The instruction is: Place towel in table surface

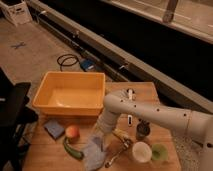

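A blue-grey towel lies crumpled on the wooden table near its front edge. My white arm comes in from the right and bends down to it. My gripper is right over the towel's upper edge and seems to touch it. The wrist hides the gripper's tip.
A yellow bin stands at the back left. A blue sponge, an orange fruit and a green vegetable lie left of the towel. A dark can, a white cup, a green cup and a metal utensil are to its right.
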Controlling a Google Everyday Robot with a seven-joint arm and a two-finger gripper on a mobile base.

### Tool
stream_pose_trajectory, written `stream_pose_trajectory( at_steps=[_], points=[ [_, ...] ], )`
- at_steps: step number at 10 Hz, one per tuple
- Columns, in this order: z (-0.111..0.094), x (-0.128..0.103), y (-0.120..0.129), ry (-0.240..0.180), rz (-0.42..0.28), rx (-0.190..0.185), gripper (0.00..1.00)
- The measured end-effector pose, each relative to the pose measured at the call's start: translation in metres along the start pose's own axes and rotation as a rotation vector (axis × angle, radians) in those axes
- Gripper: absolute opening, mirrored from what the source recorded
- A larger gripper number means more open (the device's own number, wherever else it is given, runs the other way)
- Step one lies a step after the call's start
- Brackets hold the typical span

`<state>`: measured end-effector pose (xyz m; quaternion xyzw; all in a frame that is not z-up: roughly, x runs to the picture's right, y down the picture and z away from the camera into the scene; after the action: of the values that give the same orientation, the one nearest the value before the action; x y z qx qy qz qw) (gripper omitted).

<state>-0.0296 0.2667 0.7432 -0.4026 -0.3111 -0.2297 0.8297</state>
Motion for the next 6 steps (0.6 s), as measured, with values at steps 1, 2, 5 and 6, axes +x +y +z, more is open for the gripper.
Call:
stream_pose_trajectory(
  at_steps=[1,2,5,6],
  points=[
    [0.005,-0.001,0.000,-0.011,-0.004,-0.004,0.65],
    [0.013,-0.002,0.001,-0.028,-0.007,-0.010,0.65],
    [0.031,0.004,0.003,-0.059,-0.002,-0.025,0.65],
    [0.038,0.006,0.003,-0.071,0.001,-0.029,0.65]
  ],
)
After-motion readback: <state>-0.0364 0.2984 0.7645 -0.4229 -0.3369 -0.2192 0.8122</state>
